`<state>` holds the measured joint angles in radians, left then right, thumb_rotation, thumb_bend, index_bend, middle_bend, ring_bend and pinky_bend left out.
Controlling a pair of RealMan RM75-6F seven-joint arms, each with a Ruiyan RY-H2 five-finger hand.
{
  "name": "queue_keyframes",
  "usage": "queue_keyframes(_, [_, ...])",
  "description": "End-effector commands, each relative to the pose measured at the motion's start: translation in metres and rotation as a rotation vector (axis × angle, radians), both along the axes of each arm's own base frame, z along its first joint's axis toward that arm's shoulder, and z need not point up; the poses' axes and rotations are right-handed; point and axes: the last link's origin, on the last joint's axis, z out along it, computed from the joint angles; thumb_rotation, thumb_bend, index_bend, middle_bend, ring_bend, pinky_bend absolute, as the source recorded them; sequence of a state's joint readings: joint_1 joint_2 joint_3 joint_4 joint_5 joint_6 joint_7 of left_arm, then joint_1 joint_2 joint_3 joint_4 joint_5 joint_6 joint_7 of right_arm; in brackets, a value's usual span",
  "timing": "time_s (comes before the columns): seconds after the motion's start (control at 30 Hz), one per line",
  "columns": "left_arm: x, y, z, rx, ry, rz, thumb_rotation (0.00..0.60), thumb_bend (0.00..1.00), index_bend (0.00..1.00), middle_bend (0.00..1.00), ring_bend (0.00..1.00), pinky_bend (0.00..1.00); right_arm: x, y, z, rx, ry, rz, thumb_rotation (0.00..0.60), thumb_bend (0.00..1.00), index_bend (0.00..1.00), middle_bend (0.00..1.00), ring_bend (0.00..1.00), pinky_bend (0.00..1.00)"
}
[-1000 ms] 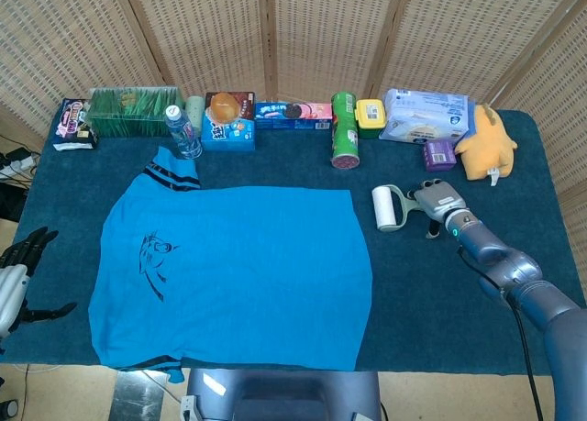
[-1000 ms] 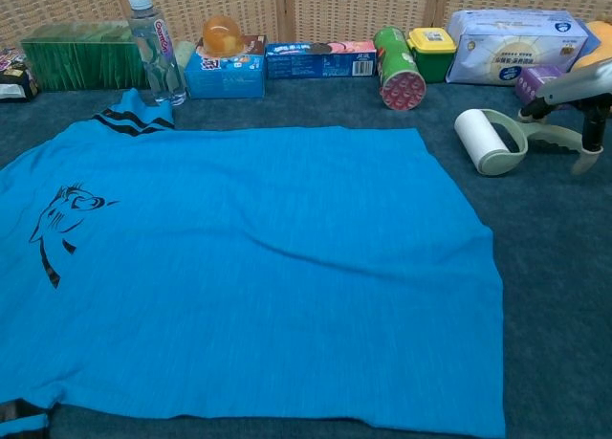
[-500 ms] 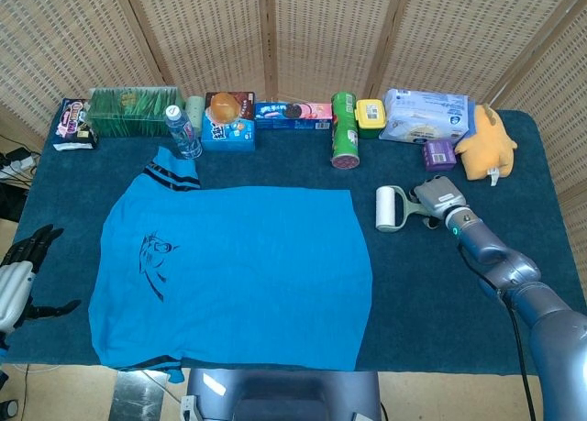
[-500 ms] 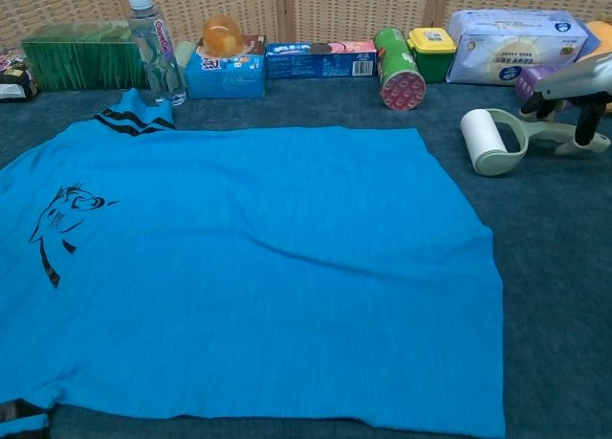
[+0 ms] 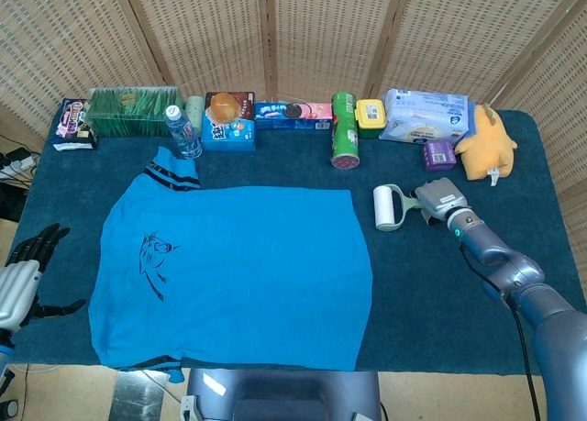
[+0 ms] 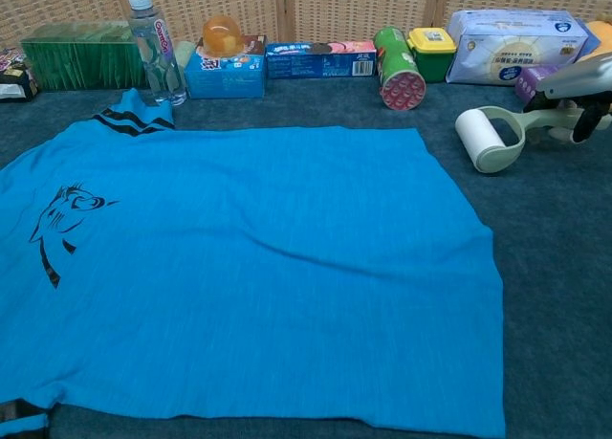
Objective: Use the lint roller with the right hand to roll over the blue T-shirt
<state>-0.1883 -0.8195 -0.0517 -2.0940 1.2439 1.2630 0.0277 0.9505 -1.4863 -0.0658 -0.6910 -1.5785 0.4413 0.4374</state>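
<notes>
A blue T-shirt point(image 5: 234, 274) lies flat on the dark blue worktop point(image 5: 440, 283). Just to the right of the shirt's upper right corner, clear of the fabric, sits the lint roller point(image 5: 386, 206), its white roll nearest the shirt. The right hand point(image 5: 438, 199) grips the roller's handle. Beyond the shirt's left edge, off the worktop, the left hand point(image 5: 23, 274) hangs empty with fingers spread.

Staged test table point(image 5: 275, 338), wicker screens point(image 5: 275, 36)
</notes>
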Motion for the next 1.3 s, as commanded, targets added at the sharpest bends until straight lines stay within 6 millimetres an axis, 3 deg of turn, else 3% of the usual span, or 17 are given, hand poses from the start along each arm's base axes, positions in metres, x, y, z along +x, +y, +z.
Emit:
queue_keyframes(0.03, [0.001, 0.000, 0.000, -0.001, -0.002, -0.006, 0.600, 0.09, 0.00, 0.00, 0.00, 0.02, 0.004, 0.001, 0.001, 0.015, 0.010, 0.020, 0.600, 0.88, 0.27, 0.38, 0.28, 0.50])
queue_keyframes(0.17, [0.000, 0.000, 0.000, -0.001, -0.001, -0.010, 0.600, 0.09, 0.00, 0.00, 0.00, 0.02, 0.007, 0.000, 0.003, 0.021, 0.032, 0.050, 0.600, 0.90, 0.24, 0.35, 0.32, 0.70])
queue_keyframes(0.27, [0.000, 0.000, 0.001, 0.000, -0.002, -0.010, 0.600, 0.09, 0.00, 0.00, 0.00, 0.02, 0.009, -0.001, 0.003, 0.020, 0.036, 0.056, 0.600, 0.91, 0.24, 0.36, 0.35, 0.74])
queue_keyframes(0.4, [-0.001, 0.000, 0.002, 0.002, -0.002, -0.011, 0.600, 0.09, 0.00, 0.00, 0.00, 0.02, 0.010, -0.001, 0.004, 0.015, 0.042, 0.071, 0.600, 0.87, 0.25, 0.43, 0.42, 0.68])
queue_keyframes(0.53, [-0.003, 0.000, 0.003, 0.003, -0.002, -0.012, 0.600, 0.09, 0.00, 0.00, 0.00, 0.02, 0.011, 0.000, 0.003, 0.020, 0.038, 0.068, 0.600, 0.73, 0.33, 0.57, 0.42, 0.57])
queue_keyframes(0.77, [-0.005, 0.002, 0.005, 0.003, -0.006, -0.015, 0.600, 0.09, 0.00, 0.00, 0.00, 0.02, 0.014, 0.001, 0.001, 0.031, 0.049, 0.078, 0.600, 0.70, 0.39, 0.67, 0.54, 0.63])
queue_keyframes(0.87, [-0.005, 0.002, 0.005, 0.004, -0.007, -0.015, 0.600, 0.09, 0.00, 0.00, 0.00, 0.02, 0.015, 0.001, 0.000, 0.022, 0.039, 0.094, 0.600, 0.70, 0.46, 0.74, 0.64, 0.73])
queue_keyframes(0.97, [-0.006, 0.002, 0.006, 0.006, -0.009, -0.014, 0.600, 0.09, 0.00, 0.00, 0.00, 0.02, 0.016, 0.001, -0.001, 0.019, 0.032, 0.099, 0.600, 0.73, 0.56, 0.81, 0.74, 0.90])
queue_keyframes(1.03, [-0.007, 0.003, 0.007, 0.008, -0.009, -0.013, 0.600, 0.09, 0.00, 0.00, 0.00, 0.02, 0.017, 0.002, -0.003, 0.020, 0.028, 0.102, 0.600, 0.75, 0.59, 0.83, 0.77, 0.95])
queue_keyframes(1.17, [-0.008, 0.003, 0.008, 0.009, -0.011, -0.013, 0.600, 0.09, 0.00, 0.00, 0.00, 0.02, 0.019, 0.002, -0.005, 0.025, 0.027, 0.113, 0.600, 0.77, 0.66, 0.86, 0.81, 1.00])
queue_keyframes(1.3, [-0.009, 0.005, 0.008, 0.005, -0.013, -0.012, 0.600, 0.09, 0.00, 0.00, 0.00, 0.02, 0.022, 0.002, -0.006, 0.037, 0.015, 0.094, 0.600, 0.92, 0.79, 0.88, 0.83, 1.00])
